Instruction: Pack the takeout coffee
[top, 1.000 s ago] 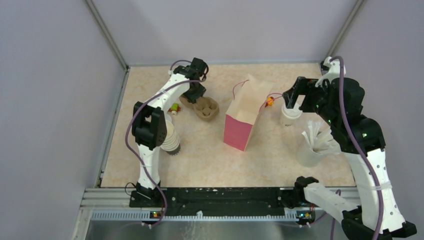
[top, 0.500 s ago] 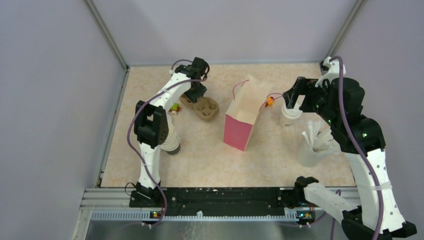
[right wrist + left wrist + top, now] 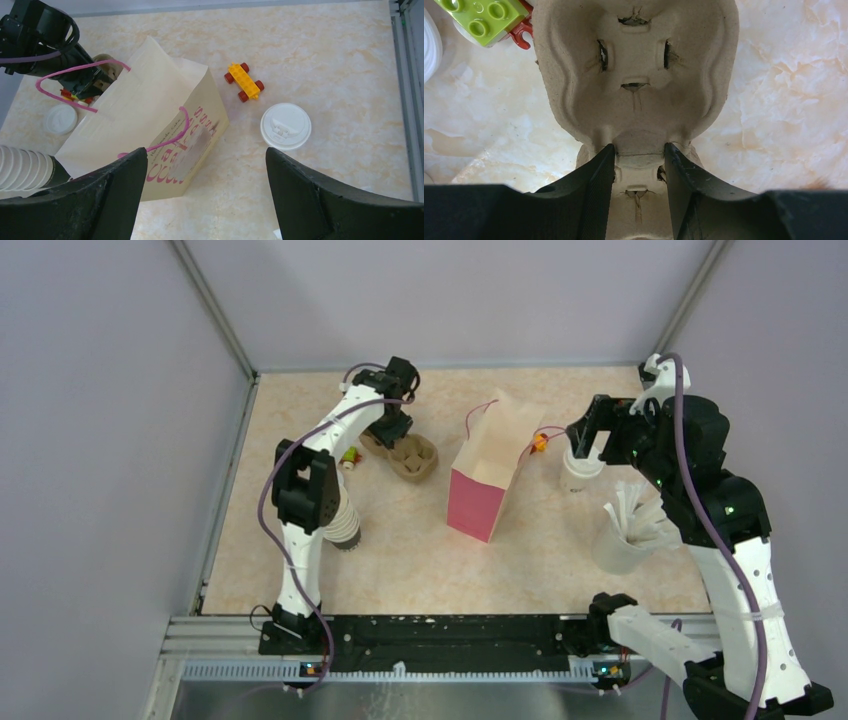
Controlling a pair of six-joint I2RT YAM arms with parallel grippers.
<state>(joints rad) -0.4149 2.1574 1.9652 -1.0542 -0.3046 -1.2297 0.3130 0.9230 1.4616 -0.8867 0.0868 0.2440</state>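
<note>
The takeout coffee (image 3: 580, 472), a small white cup with a round white lid, stands right of the bag; its lid shows in the right wrist view (image 3: 285, 126). My right gripper (image 3: 583, 443) hovers over it, open and empty, and in its own view (image 3: 207, 160) the cup lies just beyond the right finger. The cream and pink paper bag (image 3: 490, 472) stands open mid-table and also shows in the right wrist view (image 3: 145, 115). My left gripper (image 3: 393, 432) is closing on the middle ridge of a brown pulp cup carrier (image 3: 412, 456), seen close in the left wrist view (image 3: 634, 65), with the gripper (image 3: 639, 155) not yet clamping it.
A stack of lidless cups (image 3: 342, 522) stands by the left arm. A larger white cup with white sticks (image 3: 628, 538) is near right. A yellow toy car (image 3: 244, 81) lies behind the coffee. A green and red toy (image 3: 479, 12) and a loose lid (image 3: 60, 119) lie left of the carrier.
The left arm's elbow has shifted slightly to the right while its gripper stays on the carrier. The right arm has not moved.
</note>
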